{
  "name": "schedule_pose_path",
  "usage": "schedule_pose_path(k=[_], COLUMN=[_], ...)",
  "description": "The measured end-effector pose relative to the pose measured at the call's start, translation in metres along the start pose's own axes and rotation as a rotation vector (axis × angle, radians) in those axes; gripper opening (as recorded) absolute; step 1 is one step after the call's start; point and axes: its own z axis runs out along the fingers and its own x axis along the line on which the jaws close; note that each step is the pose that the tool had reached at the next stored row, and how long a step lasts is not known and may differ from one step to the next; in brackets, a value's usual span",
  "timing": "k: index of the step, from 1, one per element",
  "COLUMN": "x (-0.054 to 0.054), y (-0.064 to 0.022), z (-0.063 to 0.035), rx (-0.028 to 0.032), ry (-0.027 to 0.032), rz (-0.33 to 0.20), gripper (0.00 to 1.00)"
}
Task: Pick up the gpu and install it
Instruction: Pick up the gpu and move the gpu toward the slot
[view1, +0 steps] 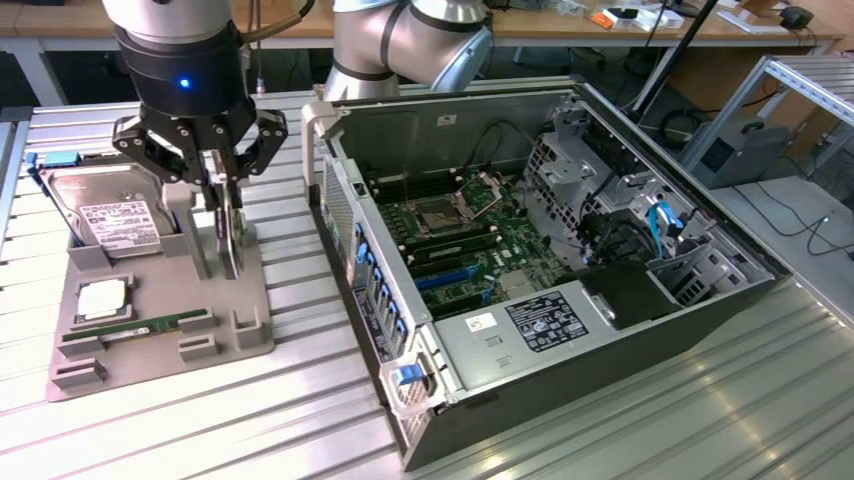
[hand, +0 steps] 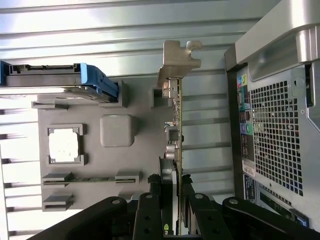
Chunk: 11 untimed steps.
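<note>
The gpu (view1: 224, 240) is a thin dark card held on edge above the grey parts holder (view1: 200, 340), to the exterior view's left of the open computer case (view1: 534, 270). My gripper (view1: 220, 195) hangs straight above it, with a finger down each side of the card's upper edge. In the wrist view the gpu (hand: 176, 125) runs away from the gripper (hand: 176, 185) to its silver bracket (hand: 177, 62). The black fingers (hand: 165, 200) press against both faces of the card. The card's lower edge is clear of the holder.
The holder carries a hard drive (view1: 114, 220), a square processor (view1: 104, 300) and a green memory stick (view1: 147, 327). The case lies open with its motherboard (view1: 461, 240) exposed. Part of my own arm shows behind the case on the ribbed metal table.
</note>
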Motion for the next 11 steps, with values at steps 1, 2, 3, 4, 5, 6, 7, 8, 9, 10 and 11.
schedule_pose_path(k=[1, 2, 3, 4, 5, 6, 7, 8, 9, 10, 11], x=[0.0000, -0.0001, -0.0001, -0.0001, -0.0001, -0.0001, -0.0002, -0.0002, -0.0002, -0.0003, -0.0003], y=[0.0001, 0.0001, 0.0001, 0.0002, 0.0002, 0.0002, 0.0003, 0.0004, 0.0004, 0.0004, 0.0004], z=[-0.0011, -0.0022, -0.0030, -0.0040, -0.0049, -0.0062, -0.0074, -0.0087, -0.0095, -0.0103, -0.0111], rx=[0.0001, 0.0000, 0.0000, 0.0000, 0.0001, 0.0000, 0.0000, -0.0001, 0.0000, 0.0000, 0.0001], ry=[0.0001, 0.0000, 0.0000, 0.0001, 0.0000, 0.0000, 0.0000, -0.0001, -0.0001, 0.0000, 0.0001], rz=[0.000, 0.000, 0.000, 0.000, 0.000, 0.000, 0.000, 0.000, 0.000, 0.000, 0.000], gripper=[0.27, 0.27, 0.27, 0.27, 0.27, 0.27, 0.27, 0.27, 0.27, 0.27, 0.27])
